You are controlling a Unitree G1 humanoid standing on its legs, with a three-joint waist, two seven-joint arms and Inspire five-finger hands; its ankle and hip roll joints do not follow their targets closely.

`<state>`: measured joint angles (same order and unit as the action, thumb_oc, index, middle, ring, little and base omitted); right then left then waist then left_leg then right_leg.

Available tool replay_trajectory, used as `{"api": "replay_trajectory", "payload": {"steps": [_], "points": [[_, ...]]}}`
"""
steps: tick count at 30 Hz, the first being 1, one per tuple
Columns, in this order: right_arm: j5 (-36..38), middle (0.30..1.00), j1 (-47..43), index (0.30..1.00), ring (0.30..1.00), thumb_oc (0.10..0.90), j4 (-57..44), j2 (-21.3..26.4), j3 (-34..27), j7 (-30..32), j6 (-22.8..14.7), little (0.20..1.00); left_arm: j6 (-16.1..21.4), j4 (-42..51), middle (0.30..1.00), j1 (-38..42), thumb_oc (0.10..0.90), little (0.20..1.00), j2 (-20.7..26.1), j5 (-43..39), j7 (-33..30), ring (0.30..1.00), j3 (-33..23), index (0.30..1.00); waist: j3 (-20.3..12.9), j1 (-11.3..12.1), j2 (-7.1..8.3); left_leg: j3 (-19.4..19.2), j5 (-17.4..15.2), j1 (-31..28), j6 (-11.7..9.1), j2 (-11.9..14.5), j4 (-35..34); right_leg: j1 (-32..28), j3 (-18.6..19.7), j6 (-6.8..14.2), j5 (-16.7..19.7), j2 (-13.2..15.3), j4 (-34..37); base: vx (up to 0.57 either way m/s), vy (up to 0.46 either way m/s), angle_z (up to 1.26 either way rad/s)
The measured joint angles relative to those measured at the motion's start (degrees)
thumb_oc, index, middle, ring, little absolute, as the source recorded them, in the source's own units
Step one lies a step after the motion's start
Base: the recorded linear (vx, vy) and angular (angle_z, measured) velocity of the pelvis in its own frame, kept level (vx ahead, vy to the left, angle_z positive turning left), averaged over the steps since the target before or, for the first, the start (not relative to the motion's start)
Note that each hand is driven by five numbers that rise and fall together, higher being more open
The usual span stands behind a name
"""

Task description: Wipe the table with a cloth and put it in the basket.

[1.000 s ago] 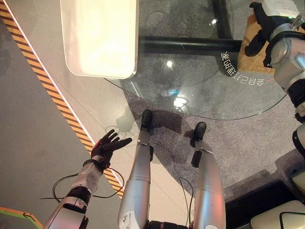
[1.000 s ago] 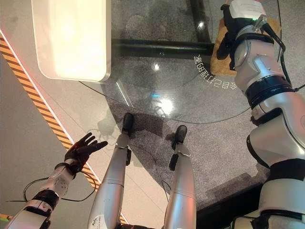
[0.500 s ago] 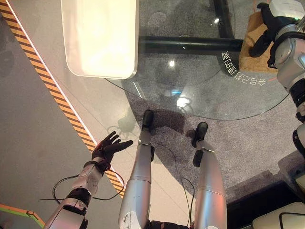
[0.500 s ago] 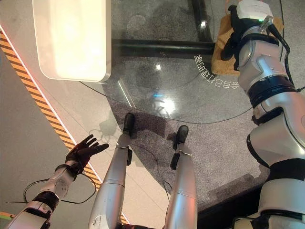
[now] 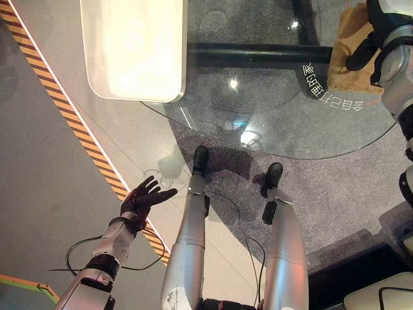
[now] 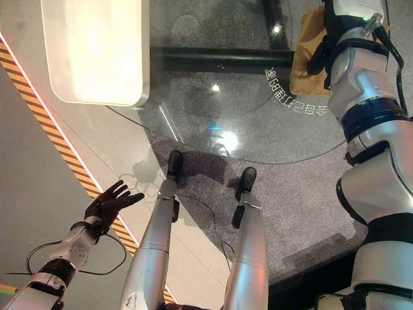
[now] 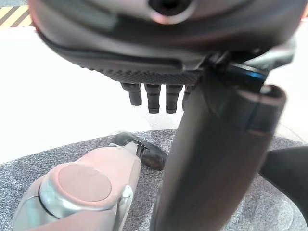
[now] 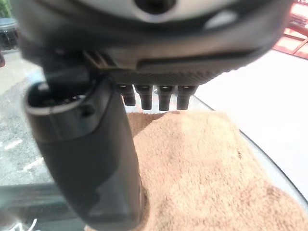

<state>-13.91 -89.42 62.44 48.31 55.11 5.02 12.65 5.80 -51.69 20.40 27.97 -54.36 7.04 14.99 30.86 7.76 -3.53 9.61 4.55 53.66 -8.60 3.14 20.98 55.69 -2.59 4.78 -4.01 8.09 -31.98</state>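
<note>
**Cloth under right hand at worktop's far right edge**

Fingers of the left hand (image 5: pixel 143 197) spread loose and empty, low over the floor beside the striped floor tape (image 5: pixel 64 116); farther off lies the round glass worktop (image 5: pixel 258 123); at its far right rim the tan cloth (image 8: pixel 202 168) lies flat, the right hand (image 8: pixel 91 159) upon it, fingers straight, thumb touching the fabric; a white panel (image 5: pixel 132 48) sits far left.
</note>
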Motion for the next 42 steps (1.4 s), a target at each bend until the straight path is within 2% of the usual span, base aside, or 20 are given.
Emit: {"api": "replay_trajectory", "payload": {"steps": [22,23,24,25,26,27,42], "points": [[-0.8,0.9,-1.2,0.9,0.9,0.8,-0.4,0.2,0.1,0.5,-0.2,0.9,0.0,0.2,0.9,0.0,0.8,0.9,0.0,0.0,0.1,0.9,0.1,0.9,0.0,-0.1,-0.01,0.0,0.3,0.6,-0.1,0.0,-1.0,1.1,0.0,-0.1,-0.1,0.0,-0.1,0.0,0.0,0.0],[-0.8,0.851,-1.5,0.851,0.851,0.742,-0.4,0.2,0.2,0.0,-0.2,0.842,0.0,0.4,0.9,0.0,0.8,0.9,0.0,0.0,0.1,0.9,0.1,0.9,0.0,-0.1,-0.01,0.0,0.3,0.7,-0.1,0.0,-1.0,1.2,0.0,-0.1,-0.2,0.0,-0.1,0.0,0.0,0.0],[-0.9,0.724,-1.7,0.724,0.724,0.594,-0.4,0.2,0.2,-0.4,-0.2,0.694,0.0,0.6,0.9,0.0,0.8,0.9,0.0,0.0,0.1,0.9,0.1,0.9,0.0,-0.1,-0.01,0.0,0.3,0.7,-0.1,0.0,-1.0,1.2,0.0,-0.1,-0.2,0.0,-0.2,0.0,0.0,0.0],[-0.9,0.5,-1.8,0.5,0.5,0.333,-0.4,0.2,0.2,-0.5,-0.2,0.433,0.0,0.7,0.9,0.0,0.8,0.9,0.0,0.0,0.1,0.9,0.1,0.9,0.0,0.0,-0.01,0.0,0.3,0.7,-0.1,0.0,-1.0,1.2,0.0,-0.1,-0.2,0.0,-0.1,0.0,0.0,0.0],[-0.9,0.5,-1.8,0.5,0.5,0.333,-0.4,0.2,0.2,-0.6,-0.2,0.433,0.1,0.9,0.9,0.0,0.8,0.9,0.0,0.0,0.1,0.9,0.1,0.9,0.0,0.0,-0.01,0.0,0.3,0.7,-0.1,0.0,-1.0,1.2,0.0,-0.1,-0.2,0.0,-0.1,0.0,0.0,0.0],[-0.9,0.3,-1.9,0.3,0.3,0.1,-0.4,0.2,0.2,-0.9,-0.2,0.2,0.1,1.1,0.9,0.0,0.8,0.9,0.0,0.0,0.1,0.9,0.1,0.9,0.0,0.0,-0.01,0.0,0.3,0.7,-0.1,0.0,-1.0,1.2,0.0,-0.1,-0.2,0.0,-0.1,0.0,0.0,0.0],[-0.9,0.3,-1.9,0.3,0.3,0.1,-0.3,0.2,0.2,-1.7,-0.2,0.2,0.1,1.1,0.9,0.0,0.8,0.9,0.0,0.0,0.2,0.9,0.1,0.9,0.0,0.0,-0.02,0.0,0.4,0.7,-0.2,0.0,-1.0,1.3,0.0,-0.1,-0.2,0.0,-0.2,0.0,0.0,0.0]]}}
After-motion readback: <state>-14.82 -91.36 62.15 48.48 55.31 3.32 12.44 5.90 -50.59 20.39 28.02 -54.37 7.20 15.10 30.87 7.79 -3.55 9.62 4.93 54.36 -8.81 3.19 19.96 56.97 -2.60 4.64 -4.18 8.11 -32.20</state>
